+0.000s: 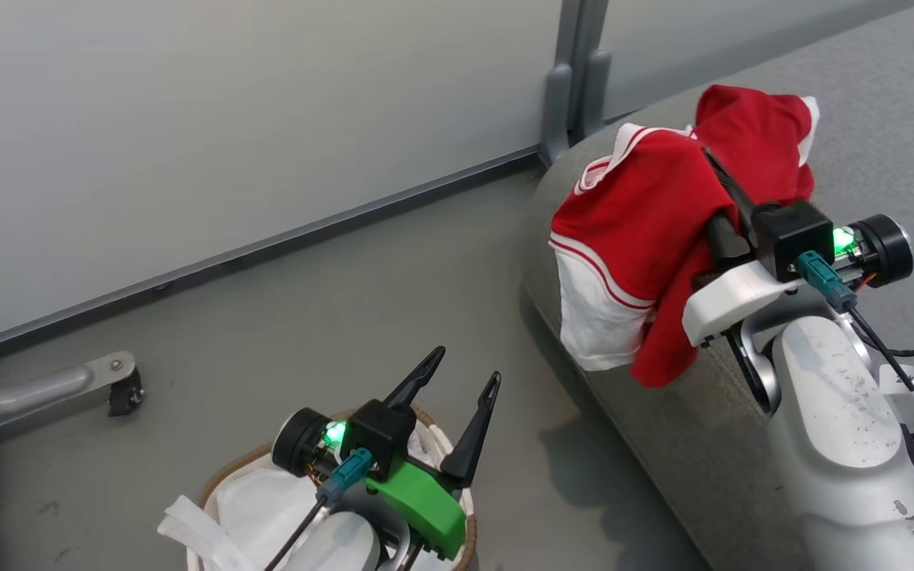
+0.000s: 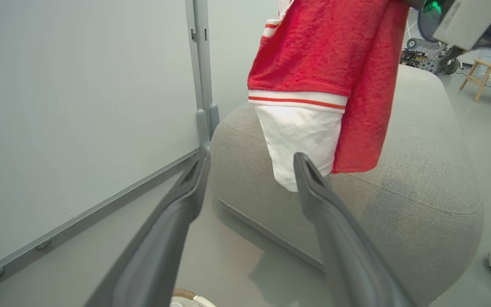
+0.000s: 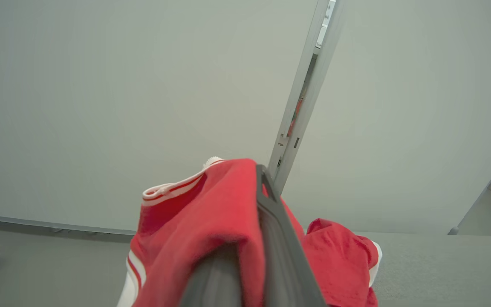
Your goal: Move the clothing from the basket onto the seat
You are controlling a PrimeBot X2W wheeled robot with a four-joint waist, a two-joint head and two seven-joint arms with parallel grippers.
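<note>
The clothing (red, with white trim bands) is pinched in the closed right hand. It drapes down below the fingers over the rounded edge of the seat. A red heap just beyond the fingertips may be a second garment, though that is hard to tell. The left hand stands wide and empty, with the basket beneath its wrist.

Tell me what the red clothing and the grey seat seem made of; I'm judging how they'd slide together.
The clothing: soft, matte, slightly fuzzy fabric, probably a cotton-like knit; it hangs limp and folds. The seat: coarse woven upholstery, matte grey, with visible weave and a stitched seam; rounded edges suggest padding.
</note>
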